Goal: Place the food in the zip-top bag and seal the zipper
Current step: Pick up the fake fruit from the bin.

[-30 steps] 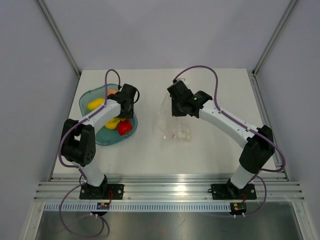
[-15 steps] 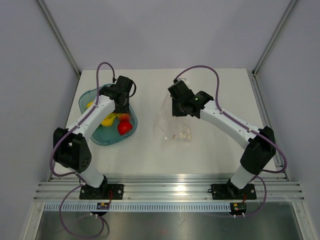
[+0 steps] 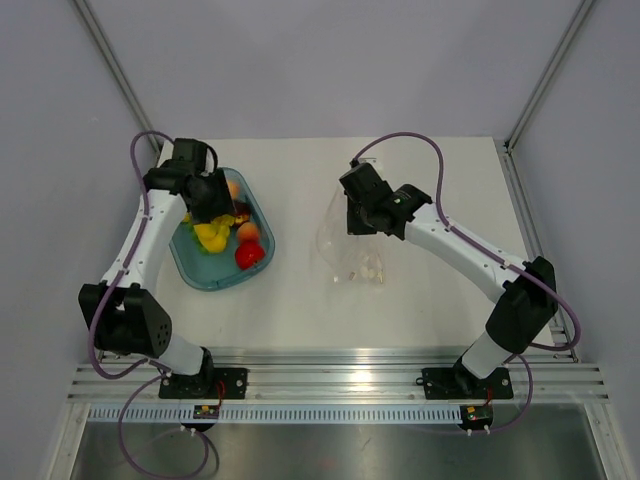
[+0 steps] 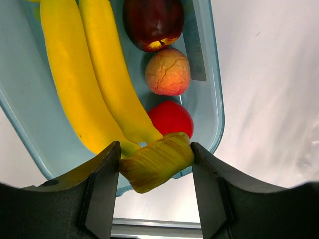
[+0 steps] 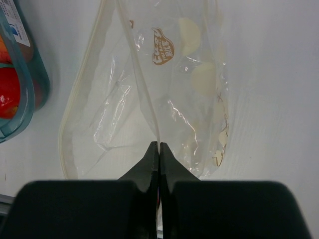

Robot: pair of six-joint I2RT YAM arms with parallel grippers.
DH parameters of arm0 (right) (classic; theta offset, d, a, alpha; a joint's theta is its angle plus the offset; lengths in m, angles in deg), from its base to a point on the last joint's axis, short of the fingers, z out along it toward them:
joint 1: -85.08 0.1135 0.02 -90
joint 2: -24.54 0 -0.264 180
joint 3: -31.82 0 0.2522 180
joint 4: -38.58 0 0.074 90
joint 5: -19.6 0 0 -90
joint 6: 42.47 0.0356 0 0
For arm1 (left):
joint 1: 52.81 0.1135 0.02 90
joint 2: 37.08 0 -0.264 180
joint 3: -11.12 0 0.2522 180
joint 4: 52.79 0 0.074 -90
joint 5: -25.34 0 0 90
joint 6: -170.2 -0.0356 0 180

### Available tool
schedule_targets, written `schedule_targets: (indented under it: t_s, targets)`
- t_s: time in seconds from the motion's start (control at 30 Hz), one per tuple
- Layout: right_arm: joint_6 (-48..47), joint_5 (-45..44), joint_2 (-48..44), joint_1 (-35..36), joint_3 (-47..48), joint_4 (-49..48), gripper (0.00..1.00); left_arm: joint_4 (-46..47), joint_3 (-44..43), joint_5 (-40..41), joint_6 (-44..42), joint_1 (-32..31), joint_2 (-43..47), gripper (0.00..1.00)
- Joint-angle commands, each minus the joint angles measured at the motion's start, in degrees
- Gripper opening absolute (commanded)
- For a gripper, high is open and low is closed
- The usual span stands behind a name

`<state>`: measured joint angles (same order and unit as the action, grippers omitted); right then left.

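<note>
My left gripper [image 4: 155,169] is shut on the banana bunch and holds it above the teal tray [image 4: 217,99]. Below it in the tray lie a dark red plum [image 4: 152,20], a peach [image 4: 168,71] and a red apple [image 4: 171,117]. In the top view the left gripper [image 3: 205,200] is over the tray's far side. My right gripper [image 5: 159,147] is shut on the mouth edge of the clear zip-top bag [image 5: 184,89] and holds the mouth open. The bag [image 3: 355,250] stands mid-table, with the right gripper [image 3: 360,215] at its top.
The teal tray [image 3: 215,285] sits at the table's left, a hand's width from the bag. Its corner and the red apple [image 5: 7,99] show at the left edge of the right wrist view. Metal frame posts stand at the back corners.
My left arm has risen and shifted slightly left and back, over the tray. The right arm and the bag have stayed put.
</note>
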<state>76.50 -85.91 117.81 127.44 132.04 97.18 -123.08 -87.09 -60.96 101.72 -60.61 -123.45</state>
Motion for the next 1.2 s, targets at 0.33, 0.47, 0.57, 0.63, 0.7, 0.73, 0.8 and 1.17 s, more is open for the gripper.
schedule_targets:
  t_s: [0.33,0.47,0.57,0.63,0.7,0.73,0.8,1.17]
  targets:
    - [1.00,0.04,-2.84,0.43,-0.67,-0.72,0.00,13.02,8.68,-41.92,14.33,21.50,2.79,0.02]
    - [1.09,-0.22,-2.75,0.52,-0.50,-0.63,0.00,17.24,9.65,-45.89,17.94,22.29,3.48,0.00]
    - [1.17,-0.31,-2.75,0.52,-0.59,-0.63,0.00,17.43,8.69,-45.63,18.30,22.29,5.33,0.00]
    - [1.18,-0.23,-2.66,0.43,-0.67,-0.63,0.00,17.16,7.90,-44.76,17.95,22.29,7.08,0.00]
    - [1.35,0.04,-2.40,0.52,-0.76,-0.81,0.00,16.28,6.49,-45.01,17.59,22.29,8.23,0.00]
    - [1.44,0.13,-2.22,0.52,-0.76,-0.98,0.00,15.93,5.96,-45.10,17.33,22.29,8.84,0.00]
    - [1.26,0.56,-1.78,0.43,-0.50,-1.51,0.00,14.96,4.91,-45.10,16.98,22.38,10.42,0.00]
    - [-0.76,5.39,3.48,0.43,3.27,-10.64,0.00,29.36,14.13,-53.27,34.27,22.12,20.36,0.00]
